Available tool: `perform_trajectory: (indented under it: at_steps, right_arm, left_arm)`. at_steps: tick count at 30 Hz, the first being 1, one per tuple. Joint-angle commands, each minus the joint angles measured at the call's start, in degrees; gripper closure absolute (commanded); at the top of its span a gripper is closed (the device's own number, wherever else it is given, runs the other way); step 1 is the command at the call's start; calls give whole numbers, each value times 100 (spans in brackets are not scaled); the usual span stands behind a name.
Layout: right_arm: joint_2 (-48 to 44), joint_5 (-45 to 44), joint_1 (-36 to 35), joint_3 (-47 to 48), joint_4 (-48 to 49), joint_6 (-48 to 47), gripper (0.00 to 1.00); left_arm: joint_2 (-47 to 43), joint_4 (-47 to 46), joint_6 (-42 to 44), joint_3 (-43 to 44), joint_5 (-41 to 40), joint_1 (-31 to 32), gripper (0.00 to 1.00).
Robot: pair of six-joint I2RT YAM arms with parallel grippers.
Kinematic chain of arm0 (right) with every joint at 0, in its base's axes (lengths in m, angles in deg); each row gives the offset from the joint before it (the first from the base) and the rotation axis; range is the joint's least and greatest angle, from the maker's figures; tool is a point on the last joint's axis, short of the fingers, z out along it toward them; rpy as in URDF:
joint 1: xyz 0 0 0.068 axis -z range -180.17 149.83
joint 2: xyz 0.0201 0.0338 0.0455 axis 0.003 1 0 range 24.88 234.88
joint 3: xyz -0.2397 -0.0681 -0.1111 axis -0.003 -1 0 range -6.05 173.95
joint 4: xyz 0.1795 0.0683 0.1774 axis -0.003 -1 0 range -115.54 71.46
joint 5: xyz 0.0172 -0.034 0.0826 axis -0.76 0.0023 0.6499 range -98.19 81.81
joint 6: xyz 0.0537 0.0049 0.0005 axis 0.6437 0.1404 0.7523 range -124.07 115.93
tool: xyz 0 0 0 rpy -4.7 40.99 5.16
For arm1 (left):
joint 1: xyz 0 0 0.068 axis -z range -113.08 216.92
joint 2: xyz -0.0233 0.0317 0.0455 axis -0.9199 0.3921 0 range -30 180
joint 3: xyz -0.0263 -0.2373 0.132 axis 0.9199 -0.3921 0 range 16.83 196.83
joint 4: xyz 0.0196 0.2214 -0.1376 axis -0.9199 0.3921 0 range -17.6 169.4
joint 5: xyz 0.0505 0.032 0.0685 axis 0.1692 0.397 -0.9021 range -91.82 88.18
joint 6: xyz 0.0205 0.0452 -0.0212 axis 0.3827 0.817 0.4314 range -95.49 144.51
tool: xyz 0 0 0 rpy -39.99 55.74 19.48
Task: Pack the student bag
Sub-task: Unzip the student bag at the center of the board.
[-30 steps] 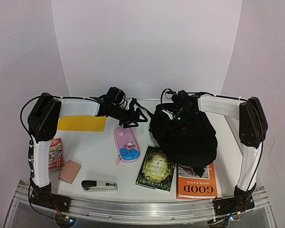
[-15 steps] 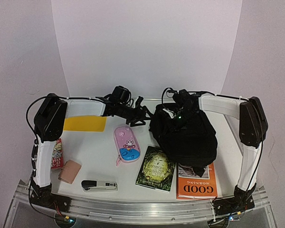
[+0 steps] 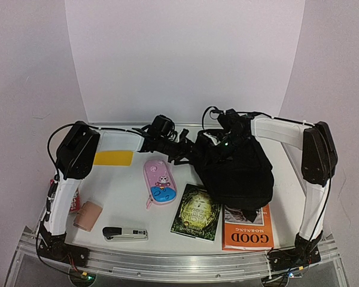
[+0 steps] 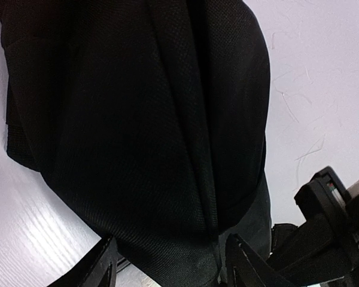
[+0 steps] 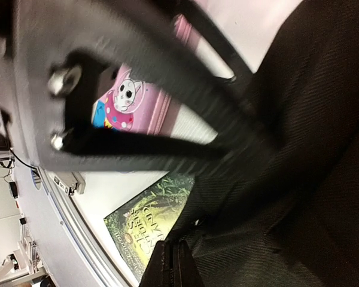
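The student bag [image 3: 234,170] is a large black backpack lying at the centre right of the table. My left gripper [image 3: 188,152] is open at the bag's left edge. In the left wrist view the bag's fabric [image 4: 143,119] fills the middle of the frame, and a fold of it lies between my spread fingers [image 4: 102,266]. My right gripper [image 3: 226,141] sits on the bag's top end. In the right wrist view its fingertips [image 5: 175,263] are pressed together against the bag's fabric [image 5: 299,179]. My left gripper, blurred, crosses close in front of that camera.
A pink cartoon pencil case [image 3: 160,181] lies left of the bag. A green book [image 3: 196,212] and an orange book [image 3: 246,230] lie in front, the bag overlapping both. A stapler [image 3: 125,233], tan wallet [image 3: 88,215] and yellow card [image 3: 113,158] lie at the left.
My left arm has swung right, and its open gripper has gone from above the pencil case to the bag's left edge. The right arm and the bag have stayed still.
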Motion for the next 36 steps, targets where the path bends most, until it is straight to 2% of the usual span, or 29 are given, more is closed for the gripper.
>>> perform_trajectory:
  at_steps: [1, 6, 7, 18, 24, 25, 26, 27, 29, 30, 32, 36]
  right_arm:
    - [-396, 193, 11, 86, -192, -268, 100]
    - [-716, 141, 11, -245, -398, -530, 100]
    - [-786, 117, 10, -311, -436, -568, 100]
    - [-1334, -74, 11, -979, -994, -1055, 100]
    - [-1493, -124, 16, -1012, -1269, -1231, 100]
    - [-1495, -156, 19, -950, -1260, -1216, 100]
    - [-1474, -157, 20, -854, -1252, -1199, 100]
    - [-1402, -146, 20, -732, -1235, -1168, 100]
    - [-1216, -62, 20, -511, -1198, -1099, 100]
    - [-1089, -22, 20, -393, -1169, -1048, 100]
    - [-834, 16, 20, -169, -1083, -955, 100]
    - [-495, 40, 19, 252, -970, -818, 100]
  left_arm:
    - [167, -397, -225, 457, 15, -21, 57]
    - [251, -428, -367, 624, -226, -48, 93]
    - [272, -448, -418, 660, -262, -67, 98]
    - [379, -1143, -1138, 575, -471, -502, 100]
    - [395, -1086, -1143, 715, -441, -771, 99]
    - [404, -1042, -1096, 784, -358, -782, 98]
    - [402, -954, -1009, 825, -280, -772, 91]
    - [366, -882, -937, 864, -243, -736, 80]
    - [243, -703, -760, 818, -234, -654, 50]
    - [144, -653, -702, 730, -254, -604, 42]
    - [-81, -576, -653, 460, -305, -521, 31]
    - [-673, -800, -798, -470, -387, -410, 27]
